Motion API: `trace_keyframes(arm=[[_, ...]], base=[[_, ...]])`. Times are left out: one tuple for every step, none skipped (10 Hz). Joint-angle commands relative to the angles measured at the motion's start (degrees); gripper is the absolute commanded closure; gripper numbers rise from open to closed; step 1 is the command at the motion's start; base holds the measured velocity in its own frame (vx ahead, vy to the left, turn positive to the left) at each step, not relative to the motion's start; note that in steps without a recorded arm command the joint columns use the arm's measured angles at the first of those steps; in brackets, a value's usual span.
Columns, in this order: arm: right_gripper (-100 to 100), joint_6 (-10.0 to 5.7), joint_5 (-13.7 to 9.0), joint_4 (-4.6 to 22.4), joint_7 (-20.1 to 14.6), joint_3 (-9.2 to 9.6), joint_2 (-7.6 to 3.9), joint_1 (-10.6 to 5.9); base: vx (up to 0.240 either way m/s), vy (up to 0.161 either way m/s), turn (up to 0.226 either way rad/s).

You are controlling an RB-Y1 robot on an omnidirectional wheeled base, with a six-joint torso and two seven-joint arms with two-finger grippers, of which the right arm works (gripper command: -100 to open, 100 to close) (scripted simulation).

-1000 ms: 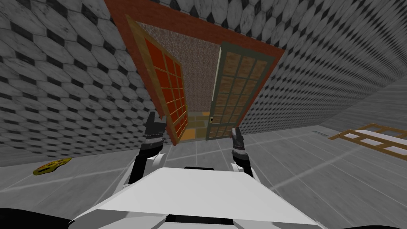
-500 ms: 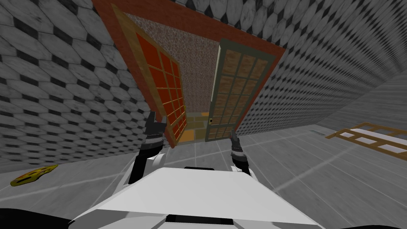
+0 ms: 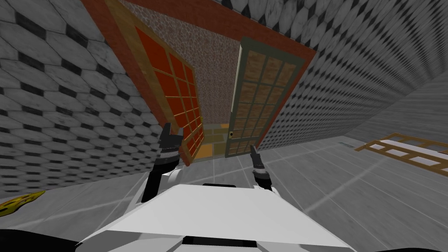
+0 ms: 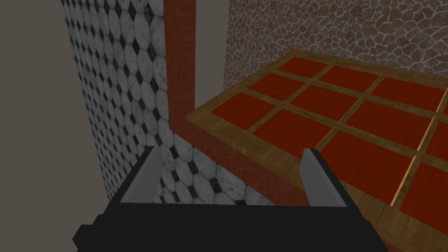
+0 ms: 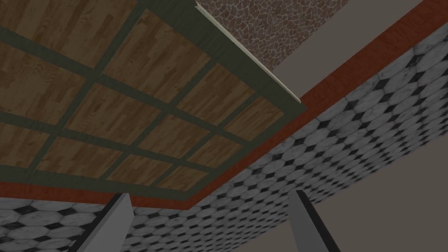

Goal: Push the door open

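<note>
Left hand (image 4: pixel 229 150) open, empty, beside red-panelled door (image 4: pixel 350 127) in hex-tiled wall (image 3: pixel 65 109); grey floor (image 3: pixel 350 183).

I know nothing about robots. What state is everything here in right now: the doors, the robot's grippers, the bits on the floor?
Red door: swung partly open.
Brown door: swung partly open, with a gap between the two doors.
Left gripper: open, holding nothing.
Right gripper: open, holding nothing.
Yellow thing: lying flat on the floor.
Wooden frame: on the floor.
</note>
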Motion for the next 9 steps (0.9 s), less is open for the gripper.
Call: trace_keyframes(arm=[[-100, -0.87, 1.27, 2.10, 2.12, -0.01, -0.02, -0.06], [-100, -1.22, 2.05, 3.18, 3.32, -0.03, -0.04, -0.06], [-100, -1.57, 2.83, 4.25, 4.51, -0.04, -0.04, -0.06], [-100, -1.92, 3.62, 5.33, 5.71, -0.06, -0.05, -0.06], [-100, -2.27, 4.40, 6.40, 6.90, -0.07, -0.06, -0.06], [-100, -2.62, 5.18, 7.48, 8.09, -0.09, -0.06, -0.06], [-100, -2.97, 5.97, 8.55, 9.29, -0.11, -0.03, -0.06], [-100, -3.32, 6.75, 9.63, 10.48, -0.12, 0.03, -0.06], [-100, -3.67, 7.53, 10.70, 11.68, -0.14, 0.08, -0.06]], base=[[0.103, -0.005, -0.040], [0.093, -0.014, -0.034], [0.099, -0.009, -0.033], [0.099, 0.000, -0.050], [0.099, -0.010, -0.045], [0.101, -0.016, -0.037], [0.104, -0.007, -0.030], [0.114, -0.001, -0.035], [0.118, -0.004, -0.042]])
